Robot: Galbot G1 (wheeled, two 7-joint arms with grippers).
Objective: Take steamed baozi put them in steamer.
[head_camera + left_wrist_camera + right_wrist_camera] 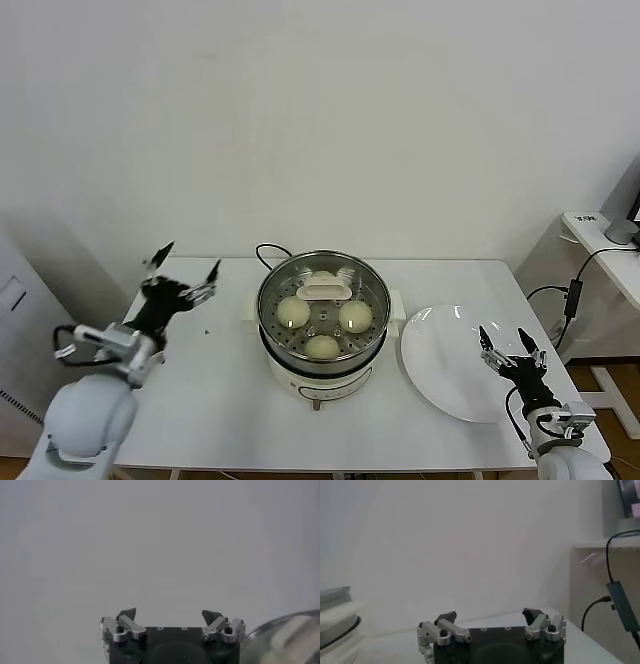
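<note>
**A:** Where are the buns compared to the grippers?

**B:** Well apart from both. In the head view the left gripper sits in the left middle of the frame, raised over the white table, its fingers spread wide with nothing between them. The right gripper is at the lower right, over the near edge of the white plate, fingers also spread and empty. The steamed baozi lie in the centre of the frame, between the two arms, and neither gripper touches them.

**A:** So the buns are in something?

**B:** Yes, in the steamer, the shiny round pot on its cream base in the middle of the table. I count three round buns on its perforated floor: one toward the left, one toward the right, one nearest the bottom of the frame. They sit close but apart. At the far side of the pot there is a pale shape partly behind a white handle-like piece; I cannot tell whether it is a fourth bun.

**A:** And the plate?

**B:** It lies just right of the steamer, flat on the table, with nothing on it.

**A:** Do the wrist views add anything?

**B:** The left wrist view shows its own fingers parted against a plain wall, with a curved shiny edge at the lower right corner. The right wrist view shows parted fingers too, and a black cable at the right edge.
</note>
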